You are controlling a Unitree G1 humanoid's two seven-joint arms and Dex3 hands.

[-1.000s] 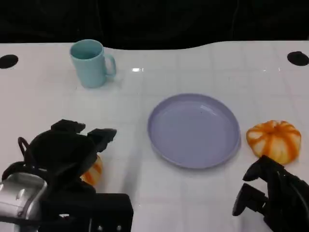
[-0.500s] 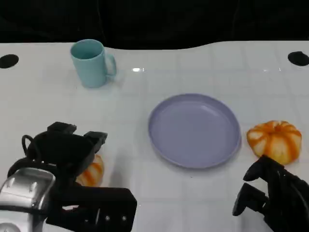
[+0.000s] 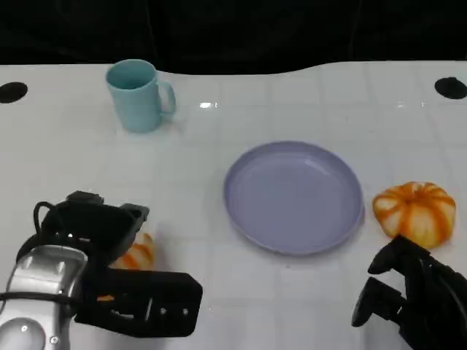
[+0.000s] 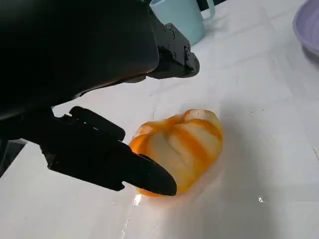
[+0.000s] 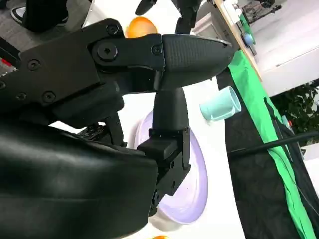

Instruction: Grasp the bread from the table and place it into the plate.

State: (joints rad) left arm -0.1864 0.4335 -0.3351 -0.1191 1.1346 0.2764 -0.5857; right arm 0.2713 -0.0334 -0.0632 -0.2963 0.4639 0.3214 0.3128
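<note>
- White glossy bench (image 3: 241,292) is carrying all the items, with a dark backdrop lying beyond its far edge.
- Lilac plate (image 3: 293,195) is sitting empty at centre-right; a pale blue mug (image 3: 137,95) is standing at far left, well apart from it.
- Two orange-and-white striped breads are lying on the bench: one at near left (image 3: 135,252), partly covered by the left hand, and a second bread (image 3: 414,211) just right of the plate.
- Left hand (image 3: 91,230) is hovering over the near-left bread with its fingers spread to either side; in the left wrist view one fingertip (image 4: 154,180) is lying against the edge of the loaf (image 4: 178,147), but no closed grip is showing. Judged released, grasp not yet made.
- Right hand (image 3: 408,295) is resting at near right, close to the second bread, fingers apart and holding nothing.
- Handling judgement: the bread is appearing light, rounded and soft, with a smooth, slightly shiny crust, so it is likely to dent under pressure and to slide on the glossy surface.
- Recommended hold: across the widest middle of the loaf, thumb opposing the fingers low on its sides, with gentle closing pressure.
- Risk: a fingertip pushing at one edge is likely to skate the bread away rather than seat it.
</note>
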